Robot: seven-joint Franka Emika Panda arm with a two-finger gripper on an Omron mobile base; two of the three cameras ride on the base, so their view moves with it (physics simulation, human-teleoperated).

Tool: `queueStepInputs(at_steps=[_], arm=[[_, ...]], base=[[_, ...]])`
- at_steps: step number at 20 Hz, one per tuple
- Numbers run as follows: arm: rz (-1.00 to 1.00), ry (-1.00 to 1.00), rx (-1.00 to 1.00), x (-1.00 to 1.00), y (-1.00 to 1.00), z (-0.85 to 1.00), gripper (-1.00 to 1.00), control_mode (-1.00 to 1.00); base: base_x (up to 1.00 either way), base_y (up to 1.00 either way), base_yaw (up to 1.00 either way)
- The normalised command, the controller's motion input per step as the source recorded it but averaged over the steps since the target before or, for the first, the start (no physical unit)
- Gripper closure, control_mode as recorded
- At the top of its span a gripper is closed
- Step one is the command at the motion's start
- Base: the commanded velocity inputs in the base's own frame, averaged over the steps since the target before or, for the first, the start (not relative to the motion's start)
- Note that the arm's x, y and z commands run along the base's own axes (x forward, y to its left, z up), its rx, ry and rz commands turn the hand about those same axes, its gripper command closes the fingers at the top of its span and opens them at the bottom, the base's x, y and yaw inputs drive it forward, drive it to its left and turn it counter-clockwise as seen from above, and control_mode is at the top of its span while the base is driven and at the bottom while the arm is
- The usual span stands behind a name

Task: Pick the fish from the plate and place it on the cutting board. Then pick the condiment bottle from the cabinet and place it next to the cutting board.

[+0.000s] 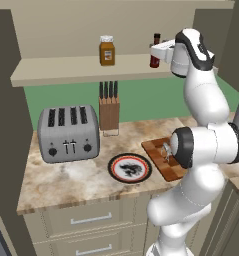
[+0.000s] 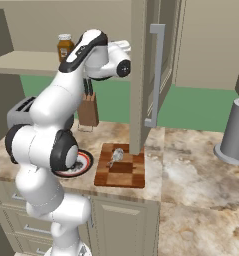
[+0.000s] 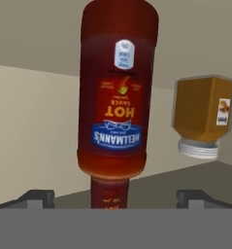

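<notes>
Hand view shows the open hand (image 3: 115, 197) at the condiment bottle (image 3: 116, 97) on the cabinet (image 1: 66, 70) shelf, fingers either side, not touching.

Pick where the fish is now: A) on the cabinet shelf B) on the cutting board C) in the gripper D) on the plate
B: the fish lies on the cutting board, while the plate holds nothing and the open gripper faces the bottle on the shelf.
</notes>
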Motion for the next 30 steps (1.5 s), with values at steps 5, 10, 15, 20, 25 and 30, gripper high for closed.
queueStepInputs(at_steps=[5, 10, 15, 20, 25, 30], arm=[[0.00, 0.00, 0.00, 0.13, 0.00, -0.02, -1.00, -1.00], [0.00, 0.00, 0.00, 0.12, 0.00, -0.02, -1.00, -1.00], [0.00, 0.00, 0.00, 0.11, 0.00, -0.01, -1.00, -1.00], [0.00, 0.00, 0.00, 0.11, 0.00, -0.02, -1.00, -1.00], [0.00, 0.00, 0.00, 0.11, 0.00, 0.00, -1.00, -1.00], [0.00, 0.00, 0.00, 0.01, 0.00, 0.00, -1.00, -1.00]], base=[[0.00, 0.00, 0.00], [0.00, 0.00, 0.00], [0.00, 0.00, 0.00], [0.00, 0.00, 0.00], [0.00, 0.00, 0.00], [0.00, 0.00, 0.00]])
